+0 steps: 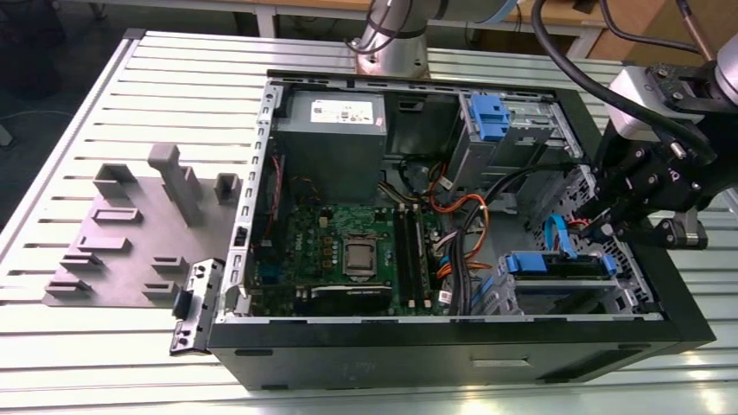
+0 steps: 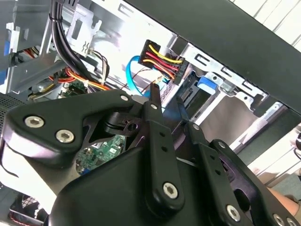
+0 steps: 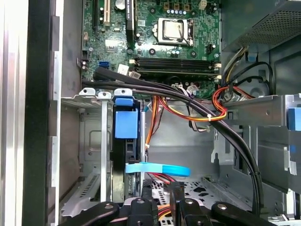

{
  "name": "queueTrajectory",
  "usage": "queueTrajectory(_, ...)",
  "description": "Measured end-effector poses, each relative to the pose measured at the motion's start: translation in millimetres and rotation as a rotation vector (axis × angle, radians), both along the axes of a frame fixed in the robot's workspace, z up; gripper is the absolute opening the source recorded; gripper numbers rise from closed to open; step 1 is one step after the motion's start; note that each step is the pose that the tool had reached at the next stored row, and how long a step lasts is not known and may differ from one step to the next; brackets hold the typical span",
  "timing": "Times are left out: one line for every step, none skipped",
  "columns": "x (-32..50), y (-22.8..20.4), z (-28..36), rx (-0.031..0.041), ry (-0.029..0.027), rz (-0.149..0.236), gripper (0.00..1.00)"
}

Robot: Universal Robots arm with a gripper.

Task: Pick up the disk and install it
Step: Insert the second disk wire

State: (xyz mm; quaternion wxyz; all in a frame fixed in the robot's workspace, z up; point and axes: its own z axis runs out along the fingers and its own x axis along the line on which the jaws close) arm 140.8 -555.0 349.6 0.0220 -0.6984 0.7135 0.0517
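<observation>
- Disk [image 3: 126, 141]: in the first wrist view it stands on edge in a metal drive cage [image 3: 91, 141] at the corner of the computer case [image 1: 461, 346]. Its blue plastic carrier tab faces up and a thin dark edge runs below the tab. In the exterior view the same blue tab [image 1: 533, 262] sits on the cage near the case's front wall, beside the gripper [image 1: 600, 226].
- Gripper: matte black, built of bolted link plates with round silver screw heads. In the second wrist view [image 2: 165, 104] its two narrow fingers [image 2: 154, 96] stand a little apart with nothing between them. The tips hang inside the case just beside the disk, not touching it.
- Flat blue cable [image 3: 157, 168]: smooth and ribbon-like, it curves out from beside the disk, just above the fingers in the first wrist view.
- Power plug [image 2: 162, 61]: a black block fed by red, yellow and black wires, near the fingertips in the second wrist view.
- Circuit board [image 1: 346, 251]: green, studded with slots and a square silver socket, on the case floor away from the disk.
- Grey box [image 1: 332, 130]: perforated metal with a white sticker, in the far corner of the case.
- Table [image 1: 138, 104]: ribbed pale metal slats under the case, carrying a grey plastic fixture [image 1: 127, 233] of upright blocks beside it in the exterior view.
</observation>
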Motion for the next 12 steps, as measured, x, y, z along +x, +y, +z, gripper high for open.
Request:
queueTrajectory(0.1, 0.2, -0.4, 0.0002, 0.0, 0.0, 0.29)
queueTrajectory(0.2, 0.2, -0.5, 0.0001, 0.0, 0.0, 0.29)
queueTrajectory(0.1, 0.2, -0.4, -0.0001, 0.0, 0.0, 0.29)
queueTrajectory(0.2, 0.3, -0.4, -0.0003, 0.0, 0.0, 0.29)
queueTrajectory(0.2, 0.3, -0.4, -0.0003, 0.0, 0.0, 0.29)
queueTrajectory(0.2, 0.3, -0.5, -0.0002, 0.0, 0.0, 0.29)
queueTrajectory(0.2, 0.3, -0.5, -0.0002, 0.0001, 0.0, 0.29)
queueTrajectory(0.2, 0.3, -0.5, -0.0003, 0.0, 0.0, 0.31)
queueTrajectory(0.2, 0.3, -0.5, -0.0002, 0.0, 0.0, 0.31)
queueTrajectory(0.2, 0.3, -0.6, -0.0003, 0.0001, 0.0, 0.36)
queueTrajectory(0.2, 0.3, -0.6, -0.0002, 0.0001, 0.0, 0.36)
queueTrajectory(0.2, 0.3, -0.7, -0.0002, 0.0, 0.0, 0.42)
